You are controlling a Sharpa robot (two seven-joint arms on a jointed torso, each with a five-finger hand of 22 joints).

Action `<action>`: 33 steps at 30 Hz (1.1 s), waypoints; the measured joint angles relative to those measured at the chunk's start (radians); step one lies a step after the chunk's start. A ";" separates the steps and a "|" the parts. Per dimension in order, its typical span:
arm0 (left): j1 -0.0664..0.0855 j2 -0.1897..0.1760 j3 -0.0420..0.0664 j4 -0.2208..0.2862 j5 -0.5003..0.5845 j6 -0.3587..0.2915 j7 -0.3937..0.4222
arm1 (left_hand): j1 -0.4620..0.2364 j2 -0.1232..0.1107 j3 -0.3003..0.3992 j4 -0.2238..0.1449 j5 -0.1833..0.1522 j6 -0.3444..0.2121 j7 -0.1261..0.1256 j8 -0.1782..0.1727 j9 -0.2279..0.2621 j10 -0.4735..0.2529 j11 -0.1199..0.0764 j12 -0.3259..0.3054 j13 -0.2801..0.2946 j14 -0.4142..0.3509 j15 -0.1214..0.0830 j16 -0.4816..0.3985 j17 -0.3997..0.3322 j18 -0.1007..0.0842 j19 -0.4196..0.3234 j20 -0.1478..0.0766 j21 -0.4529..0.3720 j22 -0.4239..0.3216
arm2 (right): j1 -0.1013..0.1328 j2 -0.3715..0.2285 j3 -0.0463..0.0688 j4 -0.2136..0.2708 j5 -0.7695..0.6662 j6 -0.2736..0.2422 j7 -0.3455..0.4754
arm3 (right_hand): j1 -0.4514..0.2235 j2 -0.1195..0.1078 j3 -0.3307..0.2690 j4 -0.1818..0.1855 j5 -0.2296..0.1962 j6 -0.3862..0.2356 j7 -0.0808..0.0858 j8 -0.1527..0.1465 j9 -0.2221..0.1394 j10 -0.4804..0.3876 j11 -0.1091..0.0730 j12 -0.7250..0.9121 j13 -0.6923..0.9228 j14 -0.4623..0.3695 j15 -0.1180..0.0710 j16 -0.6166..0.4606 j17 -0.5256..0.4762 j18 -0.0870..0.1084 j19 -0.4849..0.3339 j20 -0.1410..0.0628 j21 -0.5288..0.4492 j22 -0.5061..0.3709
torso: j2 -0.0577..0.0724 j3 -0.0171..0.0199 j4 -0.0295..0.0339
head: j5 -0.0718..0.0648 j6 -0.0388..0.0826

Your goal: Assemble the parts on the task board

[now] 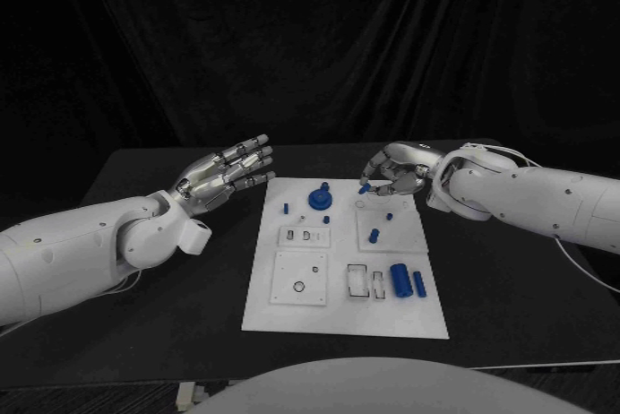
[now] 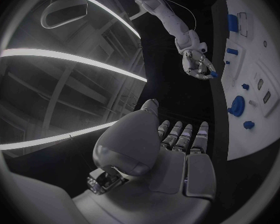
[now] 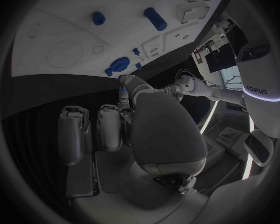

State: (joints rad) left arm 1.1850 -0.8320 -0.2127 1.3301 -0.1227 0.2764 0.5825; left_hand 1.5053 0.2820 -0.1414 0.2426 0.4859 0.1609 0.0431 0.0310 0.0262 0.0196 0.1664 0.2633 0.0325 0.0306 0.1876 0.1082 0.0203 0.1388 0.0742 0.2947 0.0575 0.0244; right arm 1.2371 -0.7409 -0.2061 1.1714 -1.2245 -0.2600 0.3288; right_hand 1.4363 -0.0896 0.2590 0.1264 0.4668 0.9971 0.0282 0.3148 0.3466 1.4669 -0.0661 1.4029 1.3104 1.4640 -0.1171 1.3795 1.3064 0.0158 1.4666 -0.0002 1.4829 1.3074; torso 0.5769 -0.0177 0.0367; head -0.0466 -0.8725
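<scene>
While laid flat on the matte black tabletop [image 1: 155, 172]:
Task board [image 1: 291, 311]: smooth white plate with cut recesses.
Parts [image 1: 409, 280]: blue cylinders are set on it.
Right robot hand [image 1: 394, 175]: a small blue part [image 1: 363, 189] is pinched above the board's far edge.
Left robot hand [image 1: 228, 173]: metallic fingers are spread, nothing held.

From my seat the task board [image 1: 347, 320] sits on the desk [image 1: 517, 288] between my robot hands: left robot hand [image 1: 230, 174] beside it, right robot hand [image 1: 394, 172] over its far edge.
</scene>
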 measured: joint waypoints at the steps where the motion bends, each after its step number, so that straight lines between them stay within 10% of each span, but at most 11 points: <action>1: 0.000 0.000 0.000 0.000 0.000 0.000 0.000 | 0.000 0.000 0.000 0.000 0.000 0.000 0.000 0.001 0.000 0.000 0.000 0.000 0.000 0.000 0.000 0.000 0.000 0.000 0.000 0.000 0.000 0.000 | 0.008 0.008 0.000 0.006 0.000 0.025 0.000 | 0.000 0.000 0.000 0.000 0.000 0.000 0.000 0.000 0.000 0.000 0.000 0.000 0.000 0.000 0.000 0.000 0.000 0.000 0.000 0.000 0.000 0.000 | 0.000 -0.0001 0.0000 | 0.002 0.000; 15: 0.000 -0.003 0.000 0.000 0.000 0.001 -0.002 | 0.000 0.000 0.000 0.000 0.000 0.000 0.000 0.004 0.000 -0.004 0.003 0.004 0.000 0.000 0.000 0.004 0.000 0.000 0.000 0.000 0.000 0.000 | 0.062 0.117 0.001 0.017 -0.026 0.277 -0.002 | -0.003 -0.003 -0.004 -0.004 -0.008 -0.002 0.002 0.003 0.000 0.000 0.000 0.000 -0.001 0.000 0.000 0.008 0.002 0.000 0.000 0.000 0.000 0.000 | 0.002 0.0001 0.0006 | 0.027 0.000; 33: 0.000 -0.005 0.000 0.001 0.000 0.000 -0.002 | 0.000 0.000 0.000 0.000 0.004 0.004 0.004 0.004 0.000 0.000 0.007 0.004 0.001 0.000 0.000 0.004 0.000 0.000 0.000 0.000 0.000 0.000 | 0.033 0.198 0.001 -0.031 -0.063 0.322 -0.033 | -0.014 0.001 -0.008 -0.002 -0.012 -0.006 0.006 0.003 0.000 0.000 0.000 0.000 0.000 0.000 0.000 0.008 0.001 0.000 0.000 0.000 0.000 0.001 | 0.001 -0.0012 0.0010 | 0.041 0.000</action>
State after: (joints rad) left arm 1.1849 -0.8367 -0.2128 1.3312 -0.1227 0.2768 0.5810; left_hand 1.5053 0.2820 -0.1415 0.2426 0.4899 0.1645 0.0466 0.0348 0.0260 0.0196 0.1733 0.2670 0.0332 0.0306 0.1877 0.1120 0.0203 0.1389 0.0742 0.2947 0.0575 0.0243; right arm 1.2700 -0.5426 -0.2055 1.1406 -1.2877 0.0623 0.2953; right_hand 1.4221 -0.0886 0.2509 0.1242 0.4550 0.9912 0.0341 0.3174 0.3466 1.4669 -0.0661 1.4029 1.3101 1.4640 -0.1170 1.3871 1.3078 0.0159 1.4665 -0.0001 1.4830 1.3080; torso 0.5775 -0.0190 0.0377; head -0.0059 -0.8725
